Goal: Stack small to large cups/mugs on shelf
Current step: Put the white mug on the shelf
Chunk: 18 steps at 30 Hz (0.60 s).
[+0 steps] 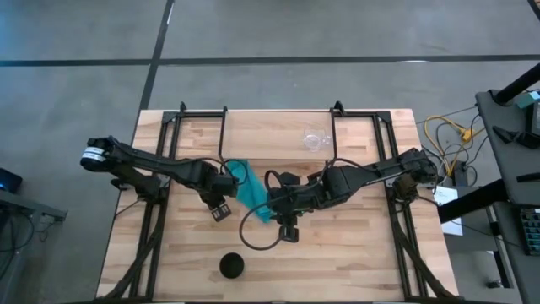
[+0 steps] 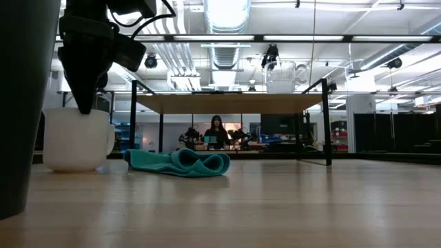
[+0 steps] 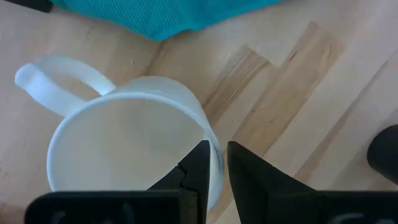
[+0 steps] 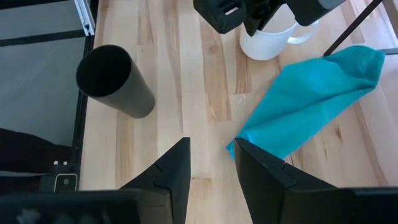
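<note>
The white handled mug [image 2: 76, 140] stands upright on the tabletop beside the teal cloth [image 1: 253, 194]. My left gripper [image 1: 221, 208] is over it, still part open around its rim, and covers it in the high view. The black cup [image 1: 232, 266] stands on the table toward the near edge, and looms at the left of the low view as the black cup [image 2: 21, 103]. The small clear glass cup [image 1: 315, 139] stands on the shelf [image 2: 227, 103]. My right gripper [image 4: 211, 163] hangs open above bare table, next to the cloth's corner, touching nothing. My left gripper straddles the white mug's rim wall [image 3: 214, 163], not yet gripping it, on the side away from the handle [image 3: 59, 81]. One finger [image 3: 198, 163] is inside the mug and one [image 3: 249, 177] outside. The fingers come from above, pointing down. The mug stands upright with its base [image 2: 74, 165] on the table.
The teal cloth [image 2: 179, 162] lies crumpled between the two grippers. The shelf's black legs [image 1: 224, 135] stand toward the far side of the table. Bare wood lies around the black cup [image 4: 115, 81]. A person [image 2: 217, 131] sits far off in the room.
</note>
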Each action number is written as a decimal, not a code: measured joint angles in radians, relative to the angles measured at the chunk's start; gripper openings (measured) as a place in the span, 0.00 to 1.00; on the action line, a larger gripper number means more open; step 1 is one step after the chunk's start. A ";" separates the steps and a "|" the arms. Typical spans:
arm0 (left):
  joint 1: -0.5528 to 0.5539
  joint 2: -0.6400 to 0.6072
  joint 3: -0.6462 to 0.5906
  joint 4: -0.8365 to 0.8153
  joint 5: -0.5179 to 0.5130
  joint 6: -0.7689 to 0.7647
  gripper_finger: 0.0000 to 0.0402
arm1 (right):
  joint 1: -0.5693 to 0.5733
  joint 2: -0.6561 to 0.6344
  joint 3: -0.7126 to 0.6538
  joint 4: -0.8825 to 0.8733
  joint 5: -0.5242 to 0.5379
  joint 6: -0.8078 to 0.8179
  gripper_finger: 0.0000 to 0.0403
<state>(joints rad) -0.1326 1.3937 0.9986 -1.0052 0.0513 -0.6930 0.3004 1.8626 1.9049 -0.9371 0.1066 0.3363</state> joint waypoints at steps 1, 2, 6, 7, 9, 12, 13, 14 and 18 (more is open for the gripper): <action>0.000 0.000 -0.001 0.001 0.000 0.000 0.10 | 0.000 0.000 0.000 0.000 0.000 0.000 0.29; 0.000 0.001 -0.003 0.001 0.000 -0.001 0.10 | 0.000 0.000 0.000 0.000 0.000 0.000 0.29; 0.000 0.010 -0.007 0.002 -0.001 -0.001 0.10 | 0.000 0.000 0.000 0.000 0.000 0.000 0.29; 0.000 0.015 -0.007 0.001 -0.002 -0.001 0.10 | 0.000 0.000 0.000 0.000 0.000 0.000 0.29; 0.000 0.028 -0.007 0.002 -0.002 -0.001 0.10 | 0.000 0.000 0.000 0.000 0.000 0.000 0.29; 0.000 0.045 -0.005 0.001 -0.003 -0.001 0.10 | 0.000 0.000 0.000 0.000 0.000 0.000 0.29; 0.000 0.047 -0.004 0.002 -0.003 -0.001 0.10 | 0.000 0.000 0.000 0.000 0.000 0.000 0.29; 0.000 0.047 -0.003 0.002 -0.003 -0.001 0.10 | 0.000 0.000 0.000 0.000 0.000 0.000 0.29; 0.000 0.037 0.001 0.002 -0.004 0.000 0.08 | 0.000 0.000 0.000 -0.001 0.000 0.000 0.29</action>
<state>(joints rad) -0.1326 1.4308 1.0000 -1.0031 0.0474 -0.6933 0.3004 1.8626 1.9049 -0.9377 0.1064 0.3363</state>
